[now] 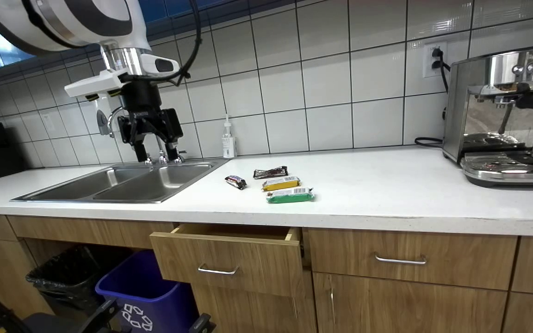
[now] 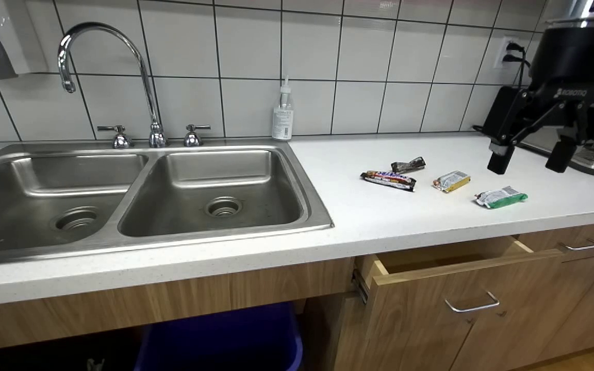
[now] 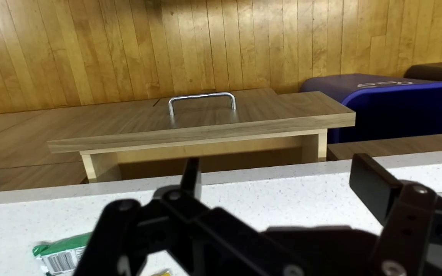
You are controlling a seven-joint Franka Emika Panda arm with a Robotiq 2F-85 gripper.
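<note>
At the left in an exterior view, a double-basin stainless-steel sink [image 1: 155,187] is sitting in a white speckled countertop [image 1: 377,185]. Below it, a black-lined trash bin [image 1: 70,296] is standing beside a blue plastic recycling bin [image 1: 169,307]. Next, a black two-finger gripper [image 1: 158,155] is hanging from a white robot arm [image 1: 81,38], higher than the countertop. It is hanging released, its black fingers [image 2: 501,158] standing wide apart and, in both exterior views, pointing down. Farther right, a clear plastic pump bottle [image 1: 229,143] is standing near the white tiled wall [image 1: 326,78], just beside the sink. Under the countertop, a brown wood-grain drawer [image 1: 257,259] is jutting partway out; in the wrist view its silver bar handle [image 3: 202,96] is showing past the fingers. On the countertop above the drawer, a small dark multicoloured wrapped bar [image 1: 235,181] is lying at the left of a loose group. A shiny dark-brown wrapped bar [image 1: 270,172] is lying farther back, a yellow-and-white wrapped bar [image 1: 281,183] is lying in front of it, and a green-and-white wrapped bar [image 1: 290,195] is lying nearest the counter's front edge. In the wrist view the gripper is partly hiding that green-and-white wrapped bar. At the far right, a boxy stainless-steel espresso machine [image 1: 509,118] is standing.
</note>
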